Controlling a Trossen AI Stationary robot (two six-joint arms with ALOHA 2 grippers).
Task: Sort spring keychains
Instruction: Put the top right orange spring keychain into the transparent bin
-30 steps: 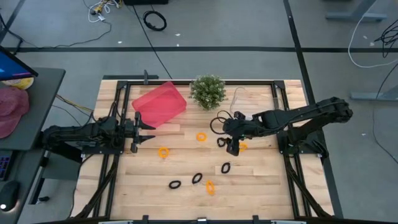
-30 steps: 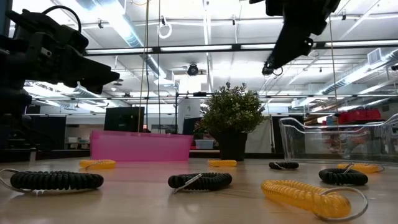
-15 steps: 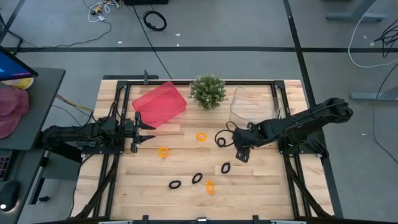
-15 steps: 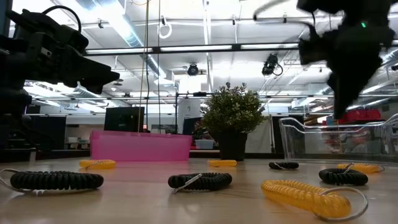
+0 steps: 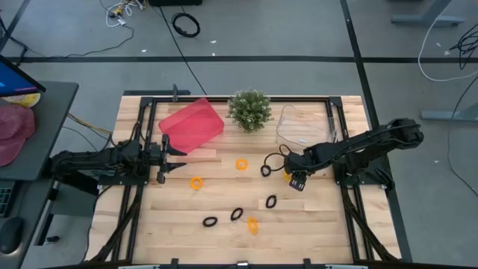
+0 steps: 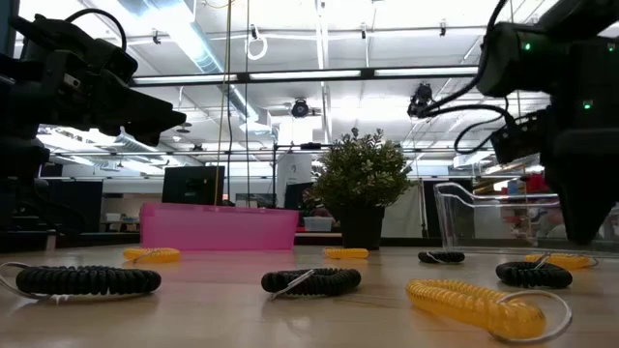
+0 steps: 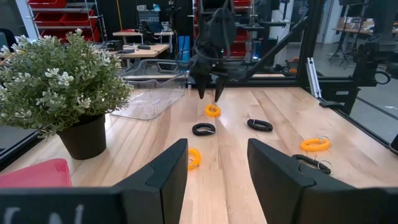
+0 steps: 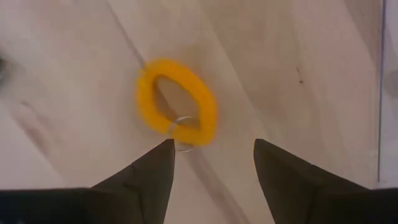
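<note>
Several small coiled keychains lie flat on the wooden table: orange ones (image 5: 242,164) (image 5: 196,182) (image 5: 252,224) and black ones (image 5: 266,170) (image 5: 271,202) (image 5: 237,214). My right gripper (image 5: 296,179) is open and hangs just above another orange keychain (image 8: 177,102), pointing down at it without touching; this keychain also shows in the left wrist view (image 7: 212,110). My left gripper (image 5: 181,158) is open and empty at the table's left, held level above the wood.
A pink tray (image 5: 191,125) stands at the far left, a green plant (image 5: 249,110) at the far middle, and a clear tray (image 5: 302,127) at the far right, just beyond my right gripper. Bare wood lies along the near edge.
My right gripper has gone toward the table's right edge and down, from beside the black keychain to just above the orange keychain near the clear tray. No keychain has moved.
</note>
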